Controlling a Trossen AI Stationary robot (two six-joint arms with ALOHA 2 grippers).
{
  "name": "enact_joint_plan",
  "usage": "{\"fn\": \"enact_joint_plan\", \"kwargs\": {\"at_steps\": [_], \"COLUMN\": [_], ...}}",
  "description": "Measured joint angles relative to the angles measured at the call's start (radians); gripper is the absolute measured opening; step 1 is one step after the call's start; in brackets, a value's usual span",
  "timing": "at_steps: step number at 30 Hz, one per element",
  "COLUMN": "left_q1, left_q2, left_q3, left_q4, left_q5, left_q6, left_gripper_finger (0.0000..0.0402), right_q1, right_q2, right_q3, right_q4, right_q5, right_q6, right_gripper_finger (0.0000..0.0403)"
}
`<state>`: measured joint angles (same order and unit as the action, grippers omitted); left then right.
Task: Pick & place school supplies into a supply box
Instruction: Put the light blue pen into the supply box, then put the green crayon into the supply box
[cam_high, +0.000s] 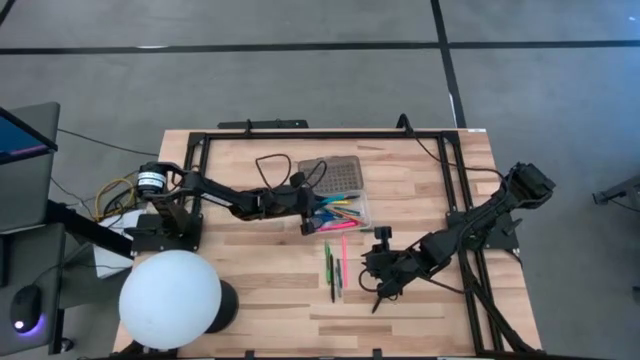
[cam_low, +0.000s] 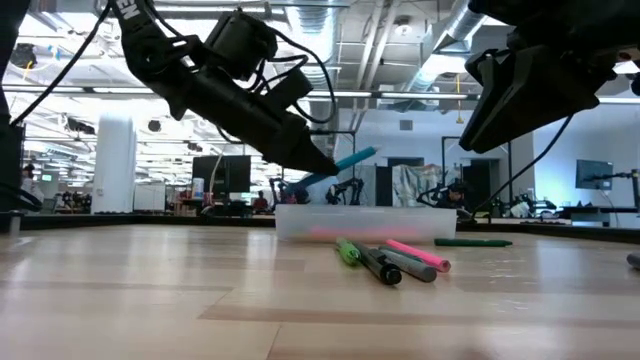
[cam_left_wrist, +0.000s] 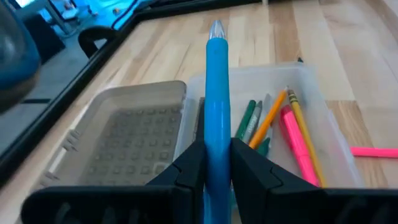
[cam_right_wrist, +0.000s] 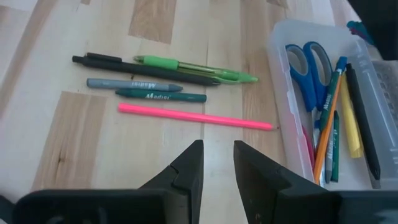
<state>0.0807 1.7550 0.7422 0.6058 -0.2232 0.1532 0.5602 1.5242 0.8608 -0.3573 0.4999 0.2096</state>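
The supply box's clear tray (cam_left_wrist: 311, 87) stands on the table with its grid-textured lid (cam_left_wrist: 124, 137) lying open beside it. Inside are pencils, markers and blue-handled scissors (cam_right_wrist: 308, 62). My left gripper (cam_high: 312, 218) hangs over the tray's left end, shut on a blue pen (cam_left_wrist: 216, 93). A pink pen (cam_right_wrist: 193, 116), a green pen (cam_right_wrist: 193, 68), a black pen (cam_right_wrist: 143, 68) and two markers lie flat on the wood near the tray. My right gripper (cam_right_wrist: 217, 168) hovers beside them, to their right, open with nothing between its fingers. My left gripper pinches the blue pen's barrel (cam_left_wrist: 216, 152) between its two fingers. It comes slanting down from the table's left side, and the pen runs along the fingers. The pen's free end (cam_low: 362, 155) sticks out ahead, tilted slightly up, clear above the tray.
A large white sphere (cam_high: 170, 298) on a dark stand sits at the near left corner. Black frame rails (cam_high: 330, 135) run along the far and right sides. My left arm's black cable (cam_high: 270, 165) loops up near the lid. Bare wood stretches along the near edge.
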Motion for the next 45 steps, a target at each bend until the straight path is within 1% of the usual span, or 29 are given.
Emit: {"fn": "enact_joint_plan", "kwargs": {"at_steps": [4, 8, 10, 12, 19, 22, 24, 27, 29, 31, 36, 40, 42, 45], "left_q1": [0.013, 0.025, 0.026, 0.025, 0.026, 0.026, 0.026, 0.025, 0.030, 0.040, 0.068, 0.073, 0.066, 0.045], "left_q2": [0.000, 0.000, 0.000, 0.000, 0.000, 0.000, -0.003, -0.032, -0.060, -0.085, -0.166, -0.236, -0.272, -0.325], "left_q3": [0.000, 0.000, 0.000, 0.000, 0.000, 0.000, 0.000, -0.002, -0.002, -0.002, -0.001, -0.001, -0.002, -0.002], "left_q4": [-0.017, -0.027, -0.031, -0.030, -0.027, -0.019, -0.012, -0.028, -0.062, -0.108, -0.266, -0.398, -0.457, -0.525], "left_q5": [0.019, 0.080, 0.115, 0.124, 0.105, 0.105, 0.098, 0.022, -0.041, -0.076, -0.078, -0.077, -0.056, 0.047], "left_q6": [0.011, 0.029, 0.043, 0.044, 0.048, 0.054, 0.087, 0.169, 0.227, 0.255, 0.261, 0.233, 0.212, 0.185], "left_gripper_finger": [0.0055, 0.0057, 0.0064, 0.0077, 0.0132, 0.0146, 0.0150, 0.0152, 0.0152, 0.0152, 0.0153, 0.0153, 0.0153, 0.0153], "right_q1": [0.000, 0.000, 0.000, 0.000, 0.000, 0.000, 0.000, 0.006, 0.009, 0.010, 0.009, 0.009, 0.009, 0.001], "right_q2": [0.000, 0.000, 0.000, 0.000, 0.000, 0.000, 0.000, 0.000, 0.000, 0.000, 0.000, 0.000, 0.000, 0.001], "right_q3": [0.000, 0.000, 0.000, 0.000, 0.000, 0.000, 0.000, 0.000, 0.000, 0.000, 0.000, -0.002, -0.026, -0.071], "right_q4": [-0.001, -0.001, -0.001, -0.001, -0.001, -0.001, -0.001, -0.005, -0.020, -0.042, -0.106, -0.210, -0.222, -0.220], "right_q5": [0.000, 0.000, 0.000, 0.000, 0.000, -0.001, -0.001, -0.002, -0.003, -0.003, 0.006, 0.069, 0.096, 0.127], "right_q6": [0.000, 0.000, 0.000, 0.000, 0.001, 0.002, 0.003, 0.015, 0.035, 0.059, 0.144, 0.253, 0.296, 0.314], "right_gripper_finger": [0.0082, 0.0082, 0.0082, 0.0082, 0.0082, 0.0082, 0.0082, 0.0082, 0.0082, 0.0082, 0.0082, 0.0082, 0.0082, 0.0082]}}
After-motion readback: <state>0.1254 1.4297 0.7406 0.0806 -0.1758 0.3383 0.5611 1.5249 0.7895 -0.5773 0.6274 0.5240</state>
